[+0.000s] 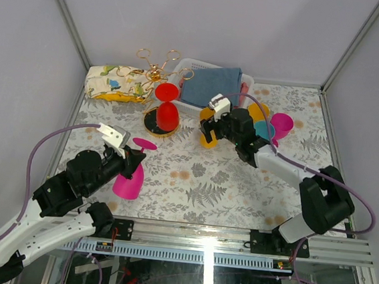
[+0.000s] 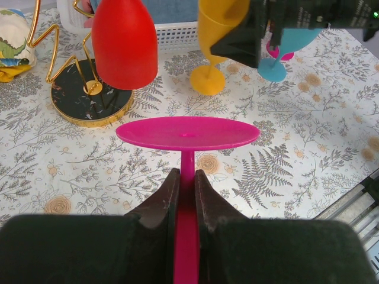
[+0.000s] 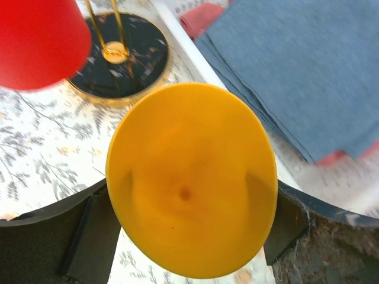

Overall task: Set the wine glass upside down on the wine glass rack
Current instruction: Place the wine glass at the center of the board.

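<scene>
Nearest the bases, the left gripper (image 2: 186,177) is clamped on the stem of the inverted pink wine glass (image 2: 188,132), while farther out the right gripper (image 3: 189,234) is open at the bowl of the upright yellow wine glass (image 3: 189,195), just beside the wine glass rack (image 2: 89,100), where a red glass (image 2: 124,41) hangs upside down.

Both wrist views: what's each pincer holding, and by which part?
The left pincer is shut on the pink wine glass by its stem, just behind the foot. The right pincer holds nothing; it is open at the yellow wine glass's bowl.
</scene>
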